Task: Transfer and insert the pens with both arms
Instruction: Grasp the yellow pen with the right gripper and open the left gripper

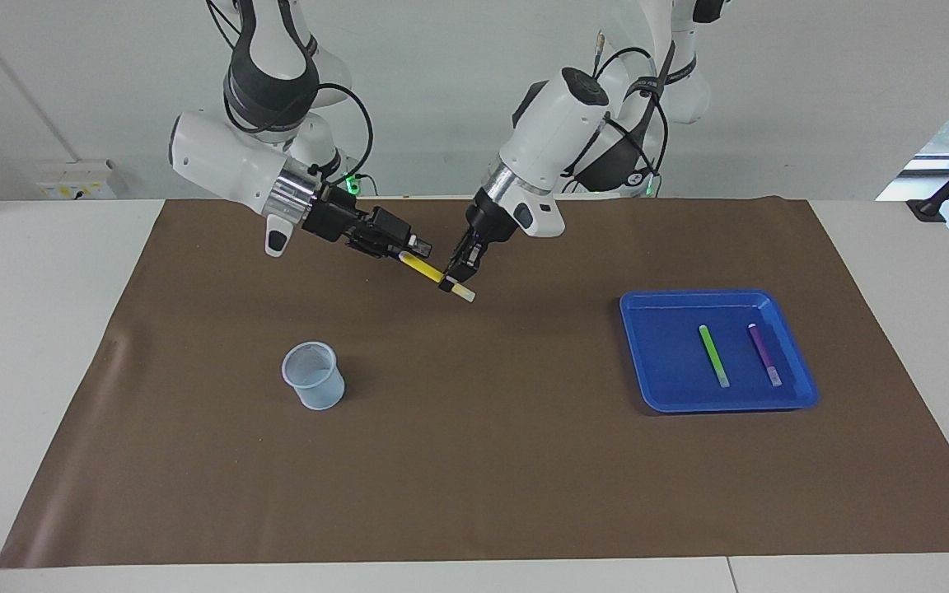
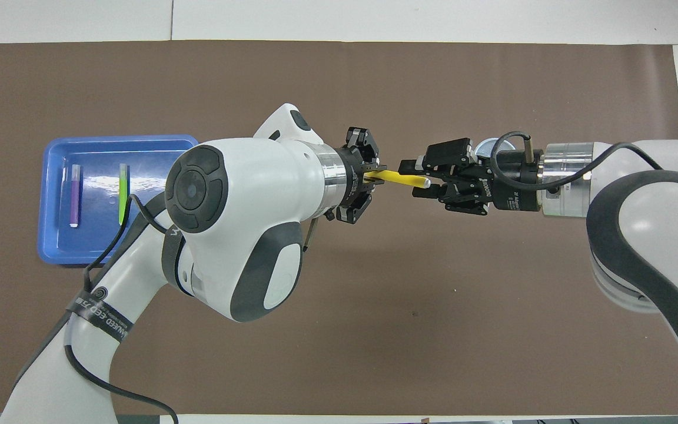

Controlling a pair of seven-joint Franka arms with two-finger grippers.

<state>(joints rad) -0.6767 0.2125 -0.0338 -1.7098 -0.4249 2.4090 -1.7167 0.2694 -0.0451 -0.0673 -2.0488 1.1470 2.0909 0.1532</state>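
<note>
Pinching the yellow pen (image 1: 432, 273) near its pale whitish end, the left gripper (image 1: 456, 277) hangs over the bare brown mat (image 1: 474, 461), its fingers pressed onto the barrel. At the pen's other end sits the right gripper (image 1: 410, 247), its fingers set on either side of the yellow tip (whether they actually clamp it, I cannot tell). So the pen is tilted in the air between the two, over the middle of the mat. On the mat toward the right arm's end stands the clear plastic cup (image 1: 313, 375), upright. Toward the left arm's end of the mat lies the blue tray (image 1: 656, 313), with the green pen (image 1: 713, 355) and the purple pen (image 1: 764, 354) inside it, side by side and apart
</note>
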